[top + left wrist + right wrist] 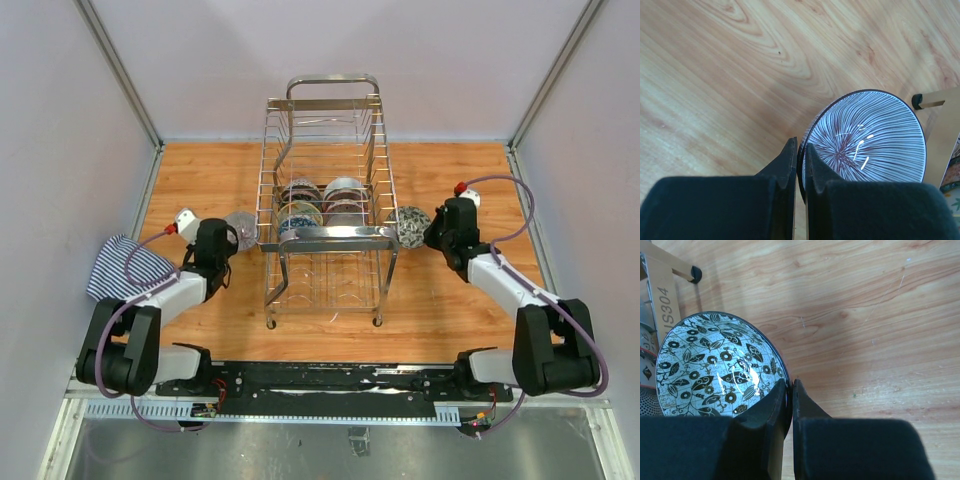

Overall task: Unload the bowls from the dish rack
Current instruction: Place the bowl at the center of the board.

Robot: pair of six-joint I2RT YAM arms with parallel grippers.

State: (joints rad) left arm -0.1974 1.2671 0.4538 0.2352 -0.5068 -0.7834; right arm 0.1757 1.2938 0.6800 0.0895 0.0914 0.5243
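Top view, rack (335, 233): large chrome wire frame with thick loop handles at the near and far ends, standing on thin legs mid-table (200, 175).
Top view, rack bowls (300, 215): at least five show, set on edge in two rows near the rack's middle. The left ones are patterned, the right ones pale with reddish-brown.
Top view, lined bowl (240, 228): outside the rack, just beside its left wall, tilted, open face up.
Top view, leaf bowl (408, 226): outside the rack, just beside its right wall, also open face up.
Top view, left gripper (228, 240): at the lined bowl's outer side.
Top view, right gripper (430, 232): at the leaf bowl's outer side.
Top view, cloth (125, 265): striped, at the table's left edge.
Left wrist, lined bowl (870, 137): white inside with fine dark lines fanning from the centre, and a dark rim. A rack foot (917, 101) is near it.
Left wrist, left gripper (799, 148): fingers pinched together on the bowl's rim.
Right wrist, leaf bowl (715, 365): pale inside, covered with dark leaves and round flowers, and a dark rim.
Right wrist, right gripper (789, 385): fingers clamped on that rim.
Both wrists, contact with table: neither gripper touches it.
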